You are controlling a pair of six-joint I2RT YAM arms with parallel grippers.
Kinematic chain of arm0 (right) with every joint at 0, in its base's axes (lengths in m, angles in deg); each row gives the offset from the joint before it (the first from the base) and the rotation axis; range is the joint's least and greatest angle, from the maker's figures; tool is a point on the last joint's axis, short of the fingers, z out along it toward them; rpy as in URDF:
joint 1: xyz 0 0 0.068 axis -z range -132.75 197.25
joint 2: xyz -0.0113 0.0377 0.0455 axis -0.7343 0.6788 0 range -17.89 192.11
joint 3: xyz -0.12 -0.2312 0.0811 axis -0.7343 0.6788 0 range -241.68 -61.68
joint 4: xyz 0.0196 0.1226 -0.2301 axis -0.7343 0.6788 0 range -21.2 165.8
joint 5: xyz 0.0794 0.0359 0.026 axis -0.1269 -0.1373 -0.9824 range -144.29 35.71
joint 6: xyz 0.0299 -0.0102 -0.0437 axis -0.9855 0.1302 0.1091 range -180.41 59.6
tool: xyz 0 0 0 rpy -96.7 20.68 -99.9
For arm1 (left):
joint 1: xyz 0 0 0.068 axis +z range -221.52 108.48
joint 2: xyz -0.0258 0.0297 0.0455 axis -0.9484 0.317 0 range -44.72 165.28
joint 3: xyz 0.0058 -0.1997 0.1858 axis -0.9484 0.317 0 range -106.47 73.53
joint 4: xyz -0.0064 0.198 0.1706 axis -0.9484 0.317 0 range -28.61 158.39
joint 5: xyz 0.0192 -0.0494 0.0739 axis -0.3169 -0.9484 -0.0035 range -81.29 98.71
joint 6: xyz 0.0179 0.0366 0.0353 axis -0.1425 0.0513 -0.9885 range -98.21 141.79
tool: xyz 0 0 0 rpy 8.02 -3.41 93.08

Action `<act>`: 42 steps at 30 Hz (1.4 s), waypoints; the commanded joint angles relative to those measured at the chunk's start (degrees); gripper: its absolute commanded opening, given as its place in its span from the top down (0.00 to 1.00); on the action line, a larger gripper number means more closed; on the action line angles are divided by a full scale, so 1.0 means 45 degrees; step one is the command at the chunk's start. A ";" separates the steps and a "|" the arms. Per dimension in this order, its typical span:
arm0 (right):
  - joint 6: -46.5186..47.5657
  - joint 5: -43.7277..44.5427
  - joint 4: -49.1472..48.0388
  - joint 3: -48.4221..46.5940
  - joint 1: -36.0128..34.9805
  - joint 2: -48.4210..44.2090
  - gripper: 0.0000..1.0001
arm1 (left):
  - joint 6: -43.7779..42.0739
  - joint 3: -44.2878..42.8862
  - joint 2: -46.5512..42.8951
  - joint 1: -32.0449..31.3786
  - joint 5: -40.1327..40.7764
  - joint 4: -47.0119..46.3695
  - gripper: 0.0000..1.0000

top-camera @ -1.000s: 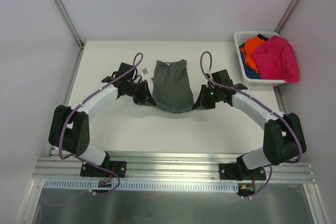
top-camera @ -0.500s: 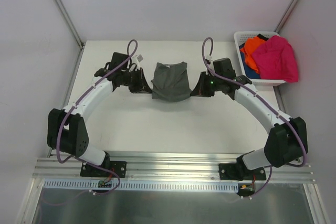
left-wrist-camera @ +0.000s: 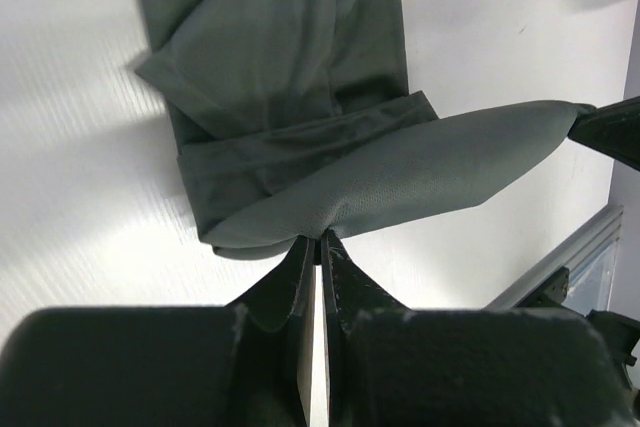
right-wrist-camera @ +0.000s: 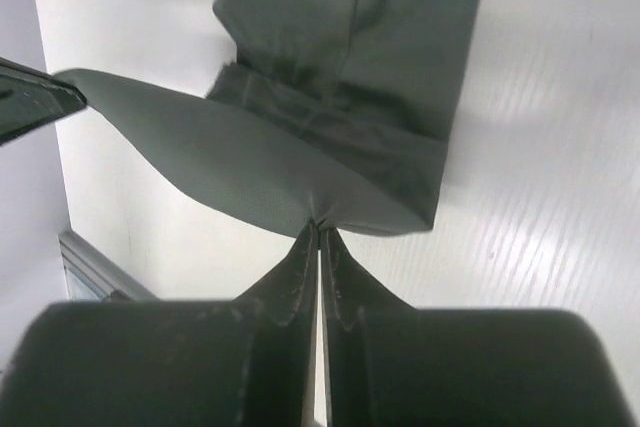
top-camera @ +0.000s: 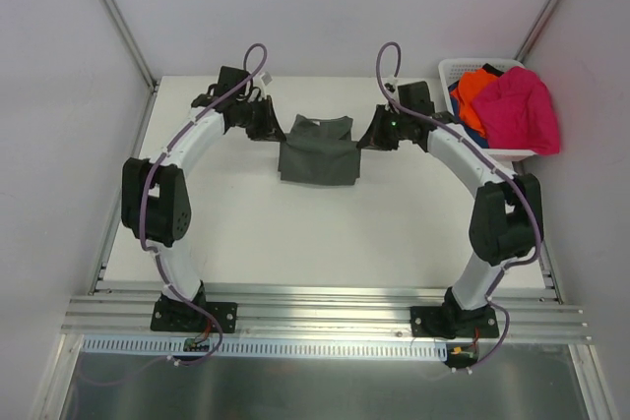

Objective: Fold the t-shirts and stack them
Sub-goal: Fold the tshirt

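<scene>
White table [top-camera: 295, 233], open nearside; grey-green t-shirt [top-camera: 317, 159] edge clamped in left end effector [left-wrist-camera: 319, 237], right end effector [right-wrist-camera: 318, 225].

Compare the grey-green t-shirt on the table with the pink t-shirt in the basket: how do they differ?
The grey-green t-shirt lies part-folded on the table; the pink t-shirt sits bunched atop the basket. The left gripper and right gripper pinch the grey-green t-shirt; nothing holds the pink t-shirt. Both are plain-coloured cloth.
</scene>
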 commanded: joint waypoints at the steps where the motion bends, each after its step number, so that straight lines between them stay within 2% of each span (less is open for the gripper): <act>1: 0.0197 -0.0088 -0.0579 -0.1480 0.0302 0.0595 0.99 | -0.0535 -0.1411 0.0592 0.0021 0.0036 -0.0030 1.00; 6: 0.0197 -0.0069 -0.0579 -0.3080 0.0400 0.1883 0.99 | -0.0653 -0.2971 0.1959 0.0079 0.0076 -0.0011 1.00; 14: 0.0236 -0.0030 -0.1067 -0.4469 0.0536 0.3545 0.99 | -0.0633 -0.5220 0.4184 0.0489 0.0270 -0.0147 1.00; 22: 0.0704 0.0478 -0.1106 -0.6598 0.0712 0.5303 0.99 | -0.0613 -0.7115 0.5689 0.0860 0.0271 -0.0459 1.00; 32: 0.1368 0.1200 -0.1379 -0.9117 0.0869 0.7900 0.99 | -0.1199 -1.0355 0.8656 0.1271 0.0057 -0.1104 1.00; 36: 0.1447 0.1650 -0.1497 -0.9840 0.0869 0.8643 0.99 | -0.1375 -1.0944 0.9284 0.1271 0.0037 -0.1299 1.00; 37: 0.1447 0.1669 -0.1555 -0.9996 0.0869 0.8818 0.99 | -0.1433 -1.1003 0.9382 0.1290 0.0036 -0.1281 0.97; 39: 0.1505 0.1728 -0.1594 -1.0056 0.0888 0.8956 0.97 | -0.1512 -1.1062 0.9460 0.1310 0.0192 -0.1300 0.81; 40: 0.1544 0.1786 -0.1633 -1.0134 0.0888 0.9131 0.98 | -0.1570 -1.1120 0.9538 0.1349 0.0173 -0.1339 0.80; 42: 0.1583 0.1942 -0.1634 -1.0232 0.0888 0.9288 1.00 | -0.1610 -1.1198 0.9597 0.1388 0.0308 -0.1378 0.89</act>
